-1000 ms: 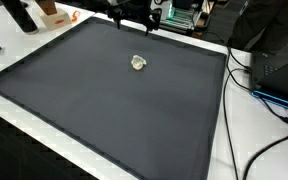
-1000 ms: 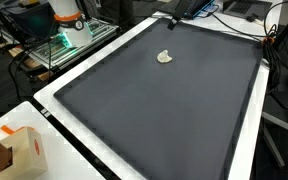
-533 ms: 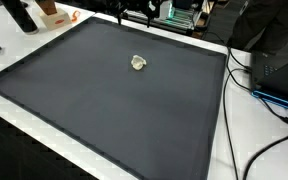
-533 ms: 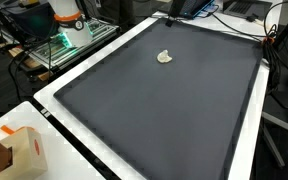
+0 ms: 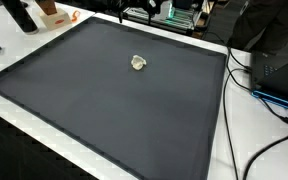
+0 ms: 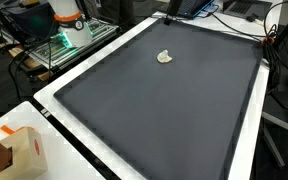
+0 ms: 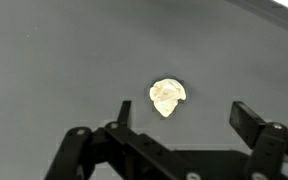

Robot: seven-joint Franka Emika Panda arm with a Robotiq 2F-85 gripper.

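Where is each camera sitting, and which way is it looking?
Wrist view: on the robot's wrist, looking down at the pale lump on the dark mat; the open claw shows along the bottom.
An exterior view: high beside the table, looking down across the mat at the lump; only dark robot bits show at the far edge.
An exterior view: high near a cardboard box, looking along the mat to the lump; a dark bit shows far off.
Shared: all see the lump on the mat.

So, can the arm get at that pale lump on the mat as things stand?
Probably yes: the lump lies alone on the mat, nothing beside or over it, and the fingers stand open facing it.
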